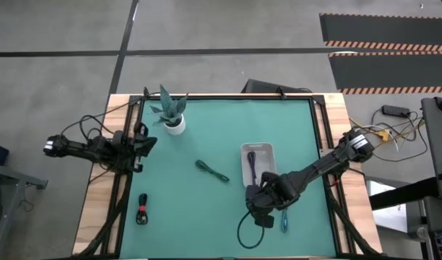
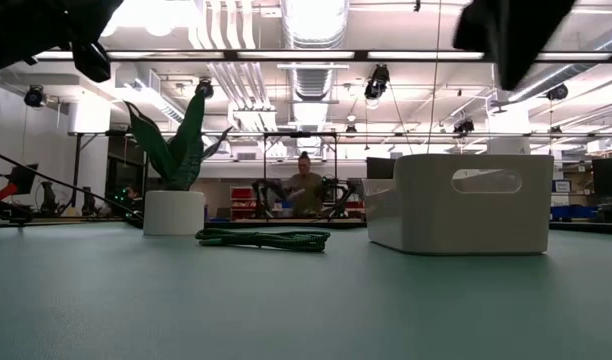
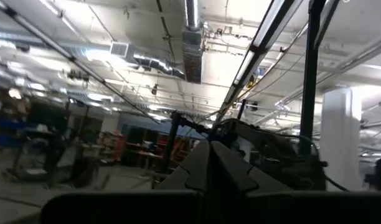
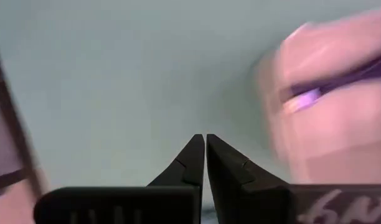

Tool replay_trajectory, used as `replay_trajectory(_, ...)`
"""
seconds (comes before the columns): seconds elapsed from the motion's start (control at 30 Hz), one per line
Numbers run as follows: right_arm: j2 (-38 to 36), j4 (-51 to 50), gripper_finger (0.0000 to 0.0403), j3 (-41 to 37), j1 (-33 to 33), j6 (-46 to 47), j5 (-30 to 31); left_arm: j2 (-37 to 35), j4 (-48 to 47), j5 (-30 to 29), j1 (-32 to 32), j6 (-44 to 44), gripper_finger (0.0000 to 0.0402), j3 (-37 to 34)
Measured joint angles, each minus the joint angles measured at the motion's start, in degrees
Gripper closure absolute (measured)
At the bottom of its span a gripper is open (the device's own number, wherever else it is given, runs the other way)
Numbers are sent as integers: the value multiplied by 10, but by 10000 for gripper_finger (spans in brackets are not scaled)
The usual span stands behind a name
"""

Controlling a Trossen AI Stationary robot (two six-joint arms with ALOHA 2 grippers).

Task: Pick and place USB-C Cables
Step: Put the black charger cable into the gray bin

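Observation:
Seen from above, a dark purple USB-C cable (image 1: 251, 163) lies inside the white tray (image 1: 267, 150). A dark green cable (image 1: 211, 171) lies on the mat left of the tray and also shows in the low view (image 2: 263, 238). A black-and-red cable (image 1: 142, 209) rests near the front left. A teal cable (image 1: 284, 220) lies front right. My right gripper (image 1: 261, 213) hangs shut over bare mat just in front of the tray, pointing down, nothing between its fingers (image 4: 205, 138). My left gripper (image 1: 144, 143) waits shut at the table's left edge, pointing up (image 3: 209, 144).
A potted plant (image 1: 172, 115) stands at the far left of the mat (image 2: 176, 150). A black loop of the arm's wire (image 1: 246, 232) hangs near the front edge below my right gripper. Bare mat lies between the green cable and the front edge.

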Motion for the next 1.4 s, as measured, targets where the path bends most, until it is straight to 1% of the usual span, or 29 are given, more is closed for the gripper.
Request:
replay_trajectory(0.1, -35, 19, 394, -20, -2, -46, 80, 17, 0, 12, 0, -50, 402, 0)
replay_trajectory(0.23, -100, 88, 394, -68, -1, -110, 194, 47, 3, 20, 0, -103, 402, 0)
replay_trajectory(0.3, -137, 159, 394, -106, -1, -164, 240, 65, 13, 15, 0, -133, 402, 0)
replay_trajectory(0.33, -157, 201, 394, -129, -1, -195, 252, 75, 21, 9, 0, -146, 402, 0)
replay_trajectory(0.4, -198, 301, 394, -181, -2, -269, 256, 97, 50, 4, 0, -170, 402, 0)
replay_trajectory(0.5, -257, 480, 394, -265, -8, -378, 251, 137, 96, 4, 0, -207, 402, 0)
replay_trajectory(0.57, -294, 577, 394, -318, -17, -432, 225, 166, 119, 3, -1, -219, 402, 2)
replay_trajectory(0.63, -325, 643, 394, -364, -31, -466, 182, 198, 135, -2, -1, -221, 402, 14)
replay_trajectory(0.73, -364, 712, 394, -419, -60, -483, 131, 252, 163, -16, -1, -220, 402, 41)
replay_trajectory(0.83, -395, 732, 394, -455, -92, -489, 110, 304, 185, -17, -1, -220, 402, 74)
replay_trajectory(0.93, -418, 734, 394, -476, -118, -488, 102, 354, 183, -17, -1, -221, 402, 109)
replay_trajectory(1.1, -451, 736, 394, -501, -135, -494, 91, 442, 182, -17, -1, -250, 402, 170)
replay_trajectory(1.27, -488, 738, 394, -515, -134, -515, 11, 523, 174, -17, -13, -307, 402, 222)
replay_trajectory(1.33, -505, 737, 394, -519, -134, -523, -3, 552, 152, -28, -22, -343, 402, 242)
replay_trajectory(1.4, -524, 737, 394, -522, -134, -524, -4, 581, 101, -44, -34, -388, 402, 261)
